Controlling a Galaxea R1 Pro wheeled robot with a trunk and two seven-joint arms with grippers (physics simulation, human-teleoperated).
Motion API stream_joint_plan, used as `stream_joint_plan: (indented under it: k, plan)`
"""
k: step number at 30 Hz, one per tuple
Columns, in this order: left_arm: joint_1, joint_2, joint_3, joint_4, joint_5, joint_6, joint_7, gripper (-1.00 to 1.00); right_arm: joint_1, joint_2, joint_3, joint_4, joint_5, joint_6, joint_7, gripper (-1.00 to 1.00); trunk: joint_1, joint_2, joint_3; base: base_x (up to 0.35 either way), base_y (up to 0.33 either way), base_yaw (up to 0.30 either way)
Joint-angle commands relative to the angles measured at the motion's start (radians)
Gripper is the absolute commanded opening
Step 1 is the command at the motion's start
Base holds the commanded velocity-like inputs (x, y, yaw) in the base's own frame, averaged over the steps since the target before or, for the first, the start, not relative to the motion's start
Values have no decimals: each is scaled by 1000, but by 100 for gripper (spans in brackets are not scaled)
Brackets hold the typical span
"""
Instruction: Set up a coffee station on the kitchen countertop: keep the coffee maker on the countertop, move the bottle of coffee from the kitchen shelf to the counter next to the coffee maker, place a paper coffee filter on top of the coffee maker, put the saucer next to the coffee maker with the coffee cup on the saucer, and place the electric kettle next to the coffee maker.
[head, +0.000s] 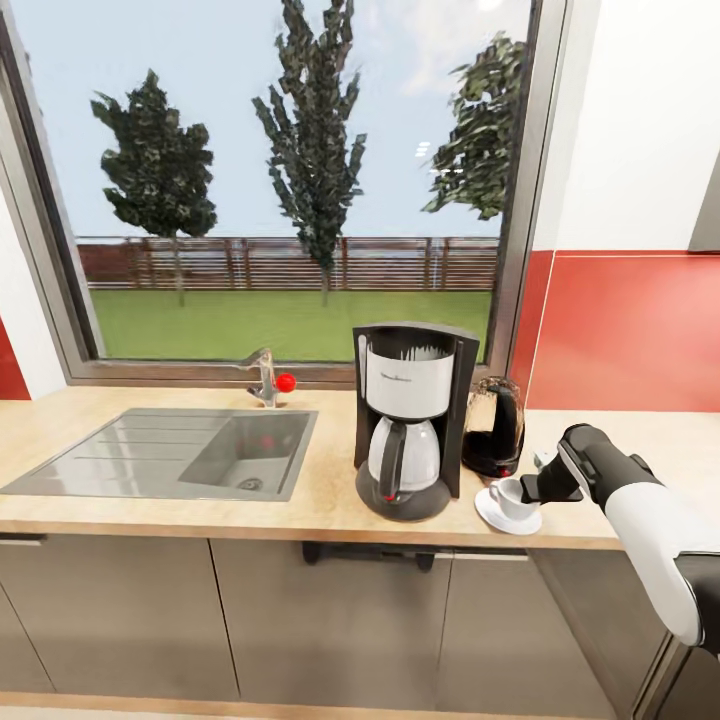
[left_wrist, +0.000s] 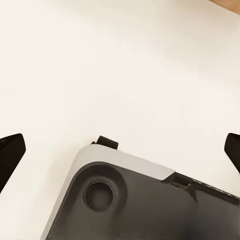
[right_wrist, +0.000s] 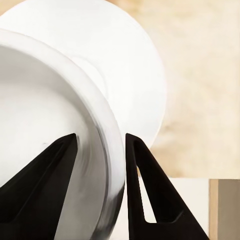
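Observation:
The black-and-white coffee maker stands on the beige countertop right of the sink. Behind its right side stands the dark electric kettle. In front of the kettle the white coffee cup sits on the saucer. My right gripper reaches in from the right. In the right wrist view the right gripper is shut on the coffee cup wall, one finger inside and one outside, over the saucer. My left gripper is open, with nothing between its fingers. The bottle of coffee, paper coffee filter and kitchen shelf are out of view.
A grey sink with a faucet takes the counter's left half under a large window. A red backsplash backs the right part. The left wrist view looks down on the robot's grey base over a white floor.

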Motion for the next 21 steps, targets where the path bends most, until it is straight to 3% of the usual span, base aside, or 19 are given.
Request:
stream_joint_plan:
  k: [1,21]
  plan:
    - [0,0,-9,-1,10,-2,0,100,-1,-1,6,-1,8,2,10,-100,0,-1,-1,0,0,0]
    - [0,1,-9,-1,11,-1,0,100,-1,0,5,-1,9,2,10,-100,0,-1,-1,60,17,0]
